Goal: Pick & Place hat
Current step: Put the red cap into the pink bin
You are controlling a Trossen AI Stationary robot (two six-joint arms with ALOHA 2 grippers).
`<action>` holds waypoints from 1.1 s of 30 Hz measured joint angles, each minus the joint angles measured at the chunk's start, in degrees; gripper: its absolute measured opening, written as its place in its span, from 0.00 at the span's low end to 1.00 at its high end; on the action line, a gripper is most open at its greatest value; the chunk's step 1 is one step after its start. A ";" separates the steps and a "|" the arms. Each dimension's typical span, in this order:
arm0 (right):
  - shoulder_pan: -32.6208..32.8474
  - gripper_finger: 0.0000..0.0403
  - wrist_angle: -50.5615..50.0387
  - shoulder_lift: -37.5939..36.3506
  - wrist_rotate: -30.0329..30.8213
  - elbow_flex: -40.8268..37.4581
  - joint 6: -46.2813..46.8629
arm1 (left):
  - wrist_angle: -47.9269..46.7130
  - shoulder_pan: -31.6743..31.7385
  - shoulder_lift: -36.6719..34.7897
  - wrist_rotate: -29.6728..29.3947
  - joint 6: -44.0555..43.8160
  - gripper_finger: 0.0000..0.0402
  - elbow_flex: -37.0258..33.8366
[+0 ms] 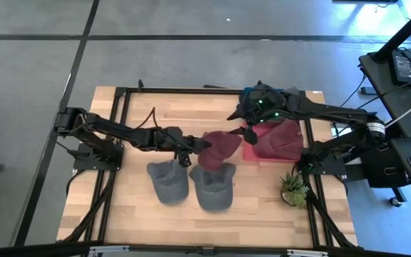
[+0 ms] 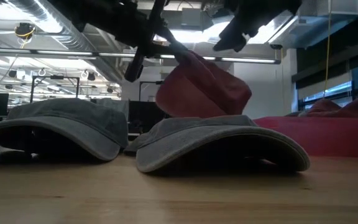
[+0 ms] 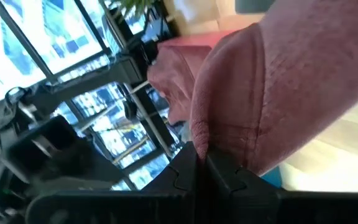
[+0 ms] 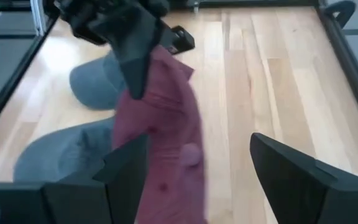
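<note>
I had the left end effector point(image 1: 195, 148) closed on the edge of a maroon hat point(image 1: 222, 148), pinched between its two fingers as the left wrist view showed, and the hat hung clear of the wooden surface point(image 1: 262, 196), above and just behind the nearer grey cap point(image 1: 212, 187). The right end effector point(image 4: 197, 168) sat close beside it with its jaws partly open; in the right wrist view the maroon cloth hung between them, though I could not tell whether it touched either finger.

I judged this to be the carry stage, possibly a handover between the arms: the hat was lifted, not yet set down. The next move, as I read it, called for either closing the right fingers on the cloth before the left let go, or lowering it with the left arm onto its resting place. The fabric was limp, so it would droop and could snag on the grey cap below.

By count: two arms, two grey caps, the other one point(image 1: 168, 180) lying just beside the first, one maroon hat in the air, a red pile of cloth point(image 1: 277, 143) under the right arm whose separate pieces I could not count, and one small potted plant point(image 1: 293, 190) near the surface's right edge.
</note>
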 joint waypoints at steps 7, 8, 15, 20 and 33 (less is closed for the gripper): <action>0.33 0.68 1.26 6.63 -6.38 0.00 -0.03 | 0.06 -0.15 0.02 -0.28 -1.60 0.02 0.00; 0.54 0.68 1.48 7.55 -6.30 0.00 -0.01 | 0.06 -0.15 0.02 -0.31 -1.55 0.02 0.00; 0.99 0.64 1.80 11.24 -5.82 0.00 0.18 | 0.09 -0.23 0.05 -0.31 -2.27 0.02 0.00; 2.08 0.39 1.86 11.28 -5.81 0.00 -0.46 | 0.17 -0.23 0.07 -0.33 -4.61 0.02 0.00; 2.16 0.07 1.14 10.90 -4.85 -0.02 2.99 | 1.44 -0.46 0.09 -1.01 -9.71 0.09 0.00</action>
